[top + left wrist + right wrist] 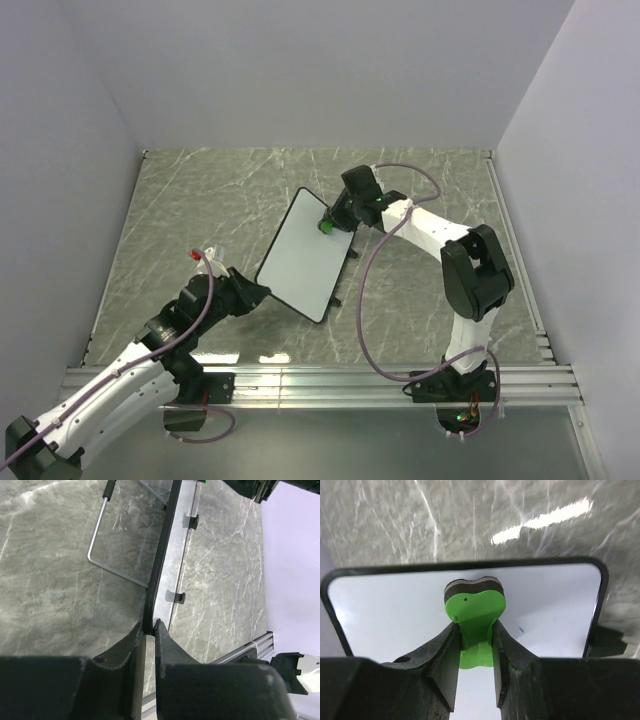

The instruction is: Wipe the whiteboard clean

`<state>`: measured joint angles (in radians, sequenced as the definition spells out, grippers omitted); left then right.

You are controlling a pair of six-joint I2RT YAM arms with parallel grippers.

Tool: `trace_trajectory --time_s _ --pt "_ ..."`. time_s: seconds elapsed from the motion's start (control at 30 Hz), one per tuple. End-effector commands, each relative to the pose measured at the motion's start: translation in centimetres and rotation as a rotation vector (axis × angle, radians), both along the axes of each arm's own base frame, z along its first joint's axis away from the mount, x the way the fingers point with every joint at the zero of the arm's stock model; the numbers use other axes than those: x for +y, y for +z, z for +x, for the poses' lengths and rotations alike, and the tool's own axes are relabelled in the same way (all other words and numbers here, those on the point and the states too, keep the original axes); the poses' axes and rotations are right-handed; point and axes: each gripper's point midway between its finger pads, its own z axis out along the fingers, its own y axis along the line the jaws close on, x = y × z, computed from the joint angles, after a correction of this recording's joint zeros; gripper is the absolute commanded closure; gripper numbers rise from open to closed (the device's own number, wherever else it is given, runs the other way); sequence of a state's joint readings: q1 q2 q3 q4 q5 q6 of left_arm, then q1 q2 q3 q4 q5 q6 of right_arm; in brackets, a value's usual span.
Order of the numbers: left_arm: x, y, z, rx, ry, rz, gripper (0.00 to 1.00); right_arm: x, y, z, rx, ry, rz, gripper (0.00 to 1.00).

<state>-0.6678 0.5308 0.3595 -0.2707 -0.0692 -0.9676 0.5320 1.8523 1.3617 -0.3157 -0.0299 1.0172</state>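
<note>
Holding is your left arm's whole job: its jaws are pinched shut on the near corner of the whiteboard (305, 255), which sits mid-tabletop (180, 200). Grip it firmly. At the board's far edge, your right jaws clamp the green eraser (326, 226) against the surface. Sweep lightly and steadily toward the small blue speck (521, 629).

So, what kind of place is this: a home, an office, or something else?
Most likely a robot test cell in a laboratory. Plain white walls enclose a marble-patterned table, and the left arm and right arm are bolted to a metal rail at its near edge.
</note>
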Motion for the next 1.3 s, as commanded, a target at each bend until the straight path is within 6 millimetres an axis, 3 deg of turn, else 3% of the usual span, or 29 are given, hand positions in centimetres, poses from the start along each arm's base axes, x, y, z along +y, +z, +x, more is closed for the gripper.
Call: trace_trajectory --time_s 0.0,0.13,0.17,0.27,0.43,0.6,0.73,0.93,1.17,1.27 --pt "0.5 -1.0 -1.0 0.038 -0.019 0.055 1.00 1.0 0.8 -0.5 0.001 0.000 0.022 1.00" --pt "0.5 -0.7 -1.1 0.032 -0.015 0.047 1.00 -0.3 -1.1 -2.0 0.032 -0.013 -0.002 1.00" --pt "0.5 -0.8 -1.2 0.033 -0.017 0.050 1.00 -1.2 -2.5 -2.8 0.058 -0.025 -0.020 1.00" --pt "0.4 -0.9 -1.4 0.036 -0.021 0.050 1.00 -3.3 -4.3 -3.9 0.083 -0.056 -0.038 1.00" --pt "0.1 -1.2 -1.8 0.045 -0.035 0.050 1.00 -6.0 -6.1 -4.2 0.116 -0.116 -0.051 1.00" --pt "-0.1 -1.3 -1.9 0.050 -0.044 0.056 1.00 -5.2 -5.0 -2.9 0.103 -0.123 -0.030 1.00" --pt "-0.2 -1.3 -2.1 0.053 -0.051 0.056 1.00 -3.6 -2.5 -0.8 0.063 -0.134 0.018 1.00" --pt "-0.3 -1.1 -2.4 0.049 -0.058 0.057 1.00 -2.3 -0.2 2.0 0.034 -0.140 0.033 1.00" --pt "-0.3 -0.9 -2.9 0.045 -0.052 0.063 1.00 -1.8 0.0 3.0 0.033 -0.140 0.026 1.00" --pt "-0.3 -0.8 -3.0 0.042 -0.045 0.066 1.00 -3.2 0.0 2.9 0.026 -0.162 0.005 1.00"
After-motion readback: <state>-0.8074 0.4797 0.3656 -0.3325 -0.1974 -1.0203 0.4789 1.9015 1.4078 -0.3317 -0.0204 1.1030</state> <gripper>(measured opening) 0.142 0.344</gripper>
